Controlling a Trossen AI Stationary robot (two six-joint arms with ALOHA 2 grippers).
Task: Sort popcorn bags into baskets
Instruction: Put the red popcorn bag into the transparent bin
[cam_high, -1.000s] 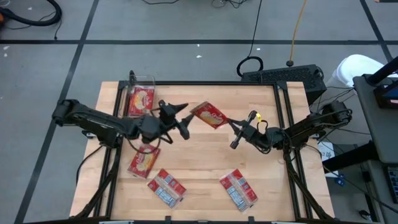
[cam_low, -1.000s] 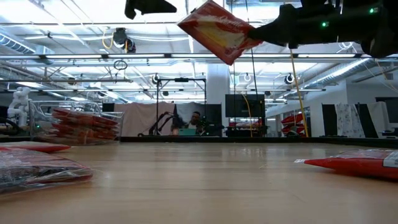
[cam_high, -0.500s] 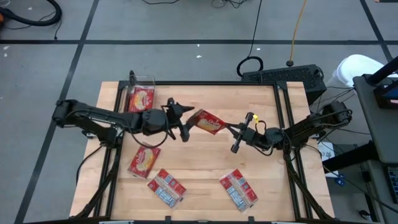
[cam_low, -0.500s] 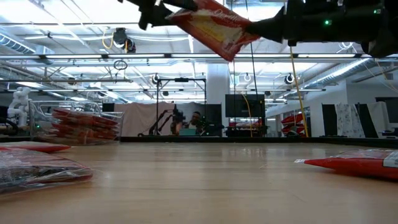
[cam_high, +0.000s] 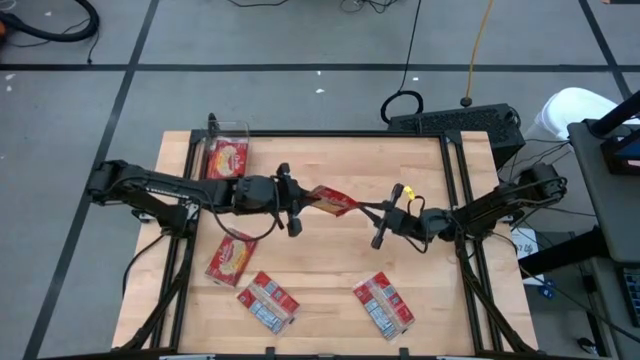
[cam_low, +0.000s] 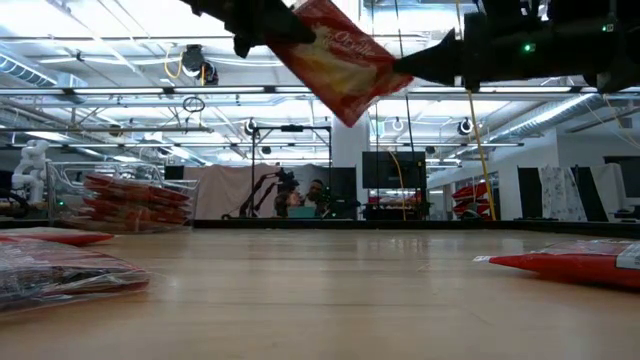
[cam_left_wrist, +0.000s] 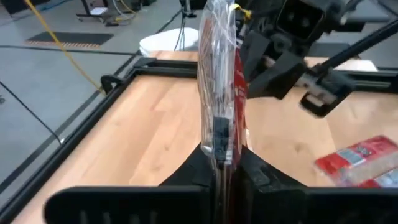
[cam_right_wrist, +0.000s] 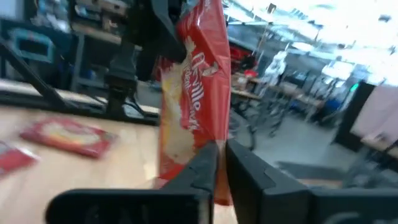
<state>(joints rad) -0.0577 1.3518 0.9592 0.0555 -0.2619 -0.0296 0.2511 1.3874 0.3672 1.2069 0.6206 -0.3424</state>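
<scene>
High view: both hands (cam_high: 300, 205) clamping popcorn bag (cam_high: 331, 199).

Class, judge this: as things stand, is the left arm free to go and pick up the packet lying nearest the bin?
Probably not yet: the left gripper is shut on the raised packet, which the right gripper also holds.
</scene>
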